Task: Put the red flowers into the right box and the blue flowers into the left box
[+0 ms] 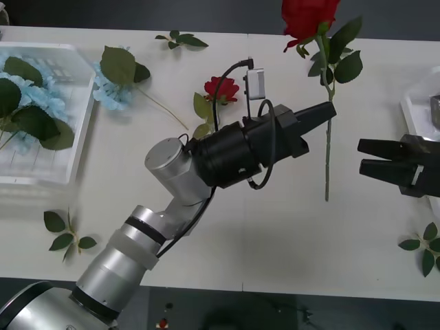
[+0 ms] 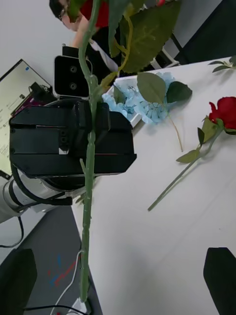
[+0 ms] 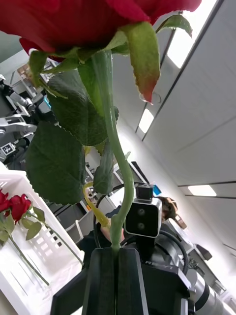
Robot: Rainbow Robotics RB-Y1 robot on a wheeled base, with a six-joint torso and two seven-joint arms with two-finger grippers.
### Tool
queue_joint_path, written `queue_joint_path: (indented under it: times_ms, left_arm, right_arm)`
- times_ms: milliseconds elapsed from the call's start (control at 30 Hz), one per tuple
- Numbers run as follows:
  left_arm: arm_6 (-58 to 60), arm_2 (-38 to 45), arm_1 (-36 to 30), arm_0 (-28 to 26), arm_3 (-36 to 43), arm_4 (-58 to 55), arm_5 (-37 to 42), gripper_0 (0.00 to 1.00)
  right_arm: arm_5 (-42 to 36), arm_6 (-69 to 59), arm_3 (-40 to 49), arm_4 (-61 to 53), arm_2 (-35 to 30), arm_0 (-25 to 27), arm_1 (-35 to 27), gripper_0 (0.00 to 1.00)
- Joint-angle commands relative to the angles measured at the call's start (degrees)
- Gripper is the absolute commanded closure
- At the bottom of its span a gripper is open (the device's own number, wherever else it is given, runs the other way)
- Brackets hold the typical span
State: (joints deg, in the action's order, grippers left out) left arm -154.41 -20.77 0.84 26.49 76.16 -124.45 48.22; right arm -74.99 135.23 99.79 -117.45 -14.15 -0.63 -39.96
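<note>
My left gripper (image 1: 327,111) reaches across the table's middle, shut on the thin green stem of a red flower (image 1: 309,17). That rose is held upright off the table, bloom (image 3: 73,19) on top. My right gripper (image 1: 361,157) hovers open just right of the hanging stem (image 2: 88,206), its fingers aimed at it. A second red flower (image 1: 221,89) lies on the table behind the left arm. The left box (image 1: 75,117) at far left holds blue flowers (image 1: 27,96); one more blue flower (image 1: 113,89) lies just outside its rim. The right box (image 1: 412,113) at the right edge holds red roses (image 3: 14,206).
Loose green leaf sprigs lie at the back (image 1: 182,40), front left (image 1: 69,237) and front right (image 1: 423,251). The left arm's silver elbow (image 1: 168,165) spans the table's middle. Bare table stretches along the front edge.
</note>
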Motion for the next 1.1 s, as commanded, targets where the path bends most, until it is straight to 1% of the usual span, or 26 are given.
queue_joint_path:
  times_ms: [33, 200, 433, 600, 833, 1033, 1067, 1100]
  left_arm:
    - [-0.6, 0.1, 0.2, 1.8, 1.8, 0.0, -0.1, 1.0]
    - [-0.6, -0.6, 0.2, 1.8, 1.9, 0.0, -0.1, 1.0]
    - [-0.6, -0.9, 0.2, 2.1, 1.9, 1.1, -0.5, 1.0]
    - [-0.6, -1.9, 0.2, 2.2, 1.9, 1.1, -1.1, 1.0]
    - [-0.6, -2.4, 0.2, 2.1, 1.9, 1.0, -1.7, 1.0]
    - [-0.6, -2.3, 0.2, 2.2, 1.9, 1.0, -1.9, 1.0]
    - [-0.6, -2.4, 0.2, 2.2, 1.9, 1.0, -1.9, 1.0]
    - [-0.6, -2.4, 0.2, 2.2, 1.9, 1.0, -2.0, 1.0]
  right_arm:
    - [1.3, -2.8, 0.9, 0.4, 2.2, -3.2, 0.9, 0.0]
    - [2.6, -2.5, -1.7, -0.3, 5.6, -5.3, 1.3, 0.0]
    - [2.5, -2.3, -4.5, -0.3, 8.0, -7.8, 2.4, 0.0]
    - [2.7, -2.5, -5.1, -0.3, 9.9, -8.8, 2.9, 0.0]
    - [5.4, -2.7, -5.0, -0.3, 13.4, -9.9, 3.2, 0.0]
    - [6.2, -2.8, -5.0, -0.3, 14.1, -10.2, 3.7, 0.0]
    - [6.2, -2.8, -5.1, -0.3, 14.0, -10.2, 3.7, 0.26]
    - [6.2, -2.9, -5.1, -0.3, 14.0, -10.2, 3.7, 0.76]
